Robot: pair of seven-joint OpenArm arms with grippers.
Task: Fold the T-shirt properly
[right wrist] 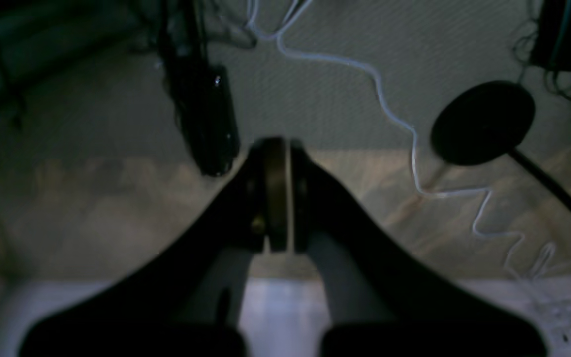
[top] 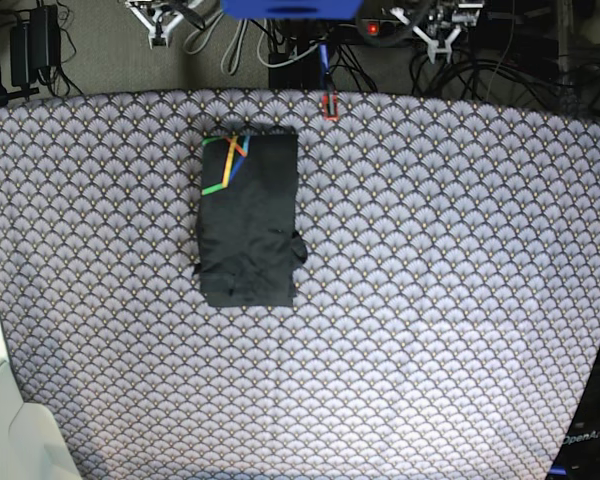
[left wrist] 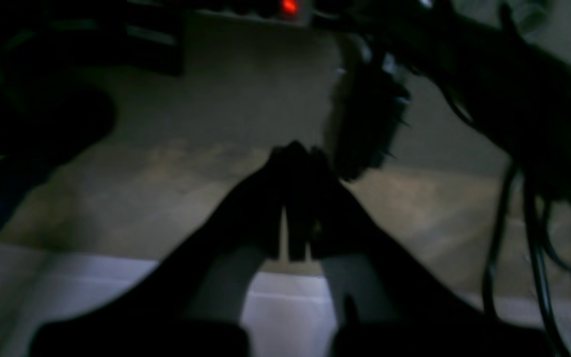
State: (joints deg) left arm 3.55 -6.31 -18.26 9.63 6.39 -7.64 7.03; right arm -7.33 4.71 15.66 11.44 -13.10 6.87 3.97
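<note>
The T-shirt (top: 248, 220) lies folded into a tall black rectangle on the grey scallop-patterned tablecloth (top: 430, 250), left of centre, with its rainbow lines at the top left corner. A small flap sticks out at its right edge. My left gripper (left wrist: 293, 148) is shut and empty, held over the floor beyond the table's far edge; it also shows in the base view (top: 435, 25). My right gripper (right wrist: 278, 144) is shut and empty too, at the top edge of the base view (top: 160, 20), left of centre. The shirt does not show in either wrist view.
A red clip (top: 330, 105) sits on the table's far edge. Cables and a power strip with a red light (left wrist: 289, 7) lie behind the table. A black round base (right wrist: 483, 122) and a white cable (right wrist: 394, 119) lie on the floor.
</note>
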